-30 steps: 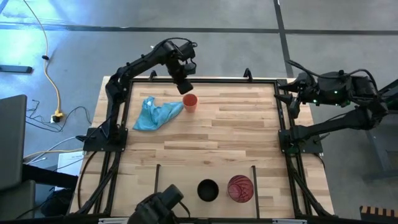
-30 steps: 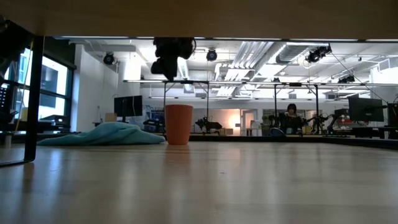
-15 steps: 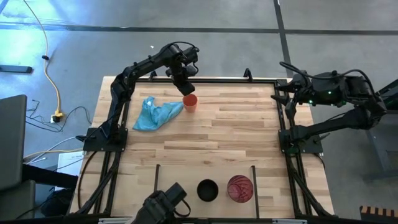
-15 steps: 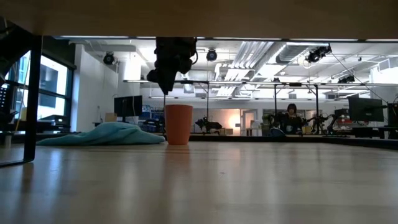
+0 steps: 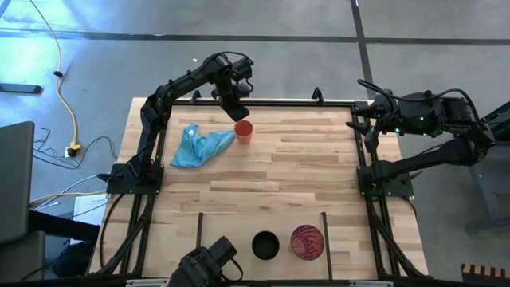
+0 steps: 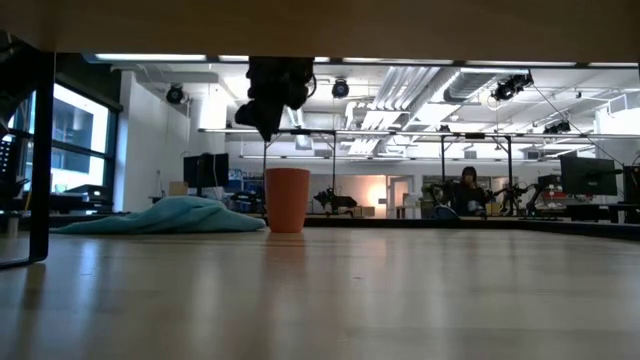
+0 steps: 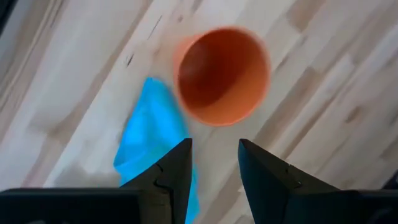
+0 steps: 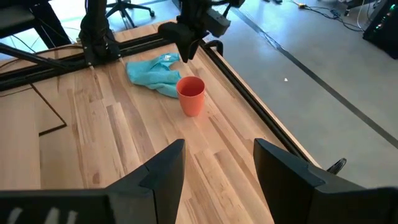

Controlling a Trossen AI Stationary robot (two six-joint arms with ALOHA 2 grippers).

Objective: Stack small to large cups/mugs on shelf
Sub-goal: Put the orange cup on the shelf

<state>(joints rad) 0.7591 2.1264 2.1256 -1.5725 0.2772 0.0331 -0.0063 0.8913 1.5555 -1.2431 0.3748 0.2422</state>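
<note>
None stacked: black cup (image 5: 265, 243) and red cup (image 5: 307, 241) on shelf (image 5: 239, 235); left gripper (image 5: 237, 111), part-open and empty, above orange cup (image 5: 244, 131); right gripper (image 8: 217, 163) open, idle.

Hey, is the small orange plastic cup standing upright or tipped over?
Upright. The small orange plastic cup stands on its base in the low view, and the left wrist view looks down into its open, empty mouth.

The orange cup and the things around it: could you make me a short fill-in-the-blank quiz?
1. The left gripper hovers above the ___ cup.
2. Beside that cup lies a light-blue ___.
3. On top of the shelf stand the red-pink cup and the ___ cup.

Missing words: orange; cloth; black
</note>
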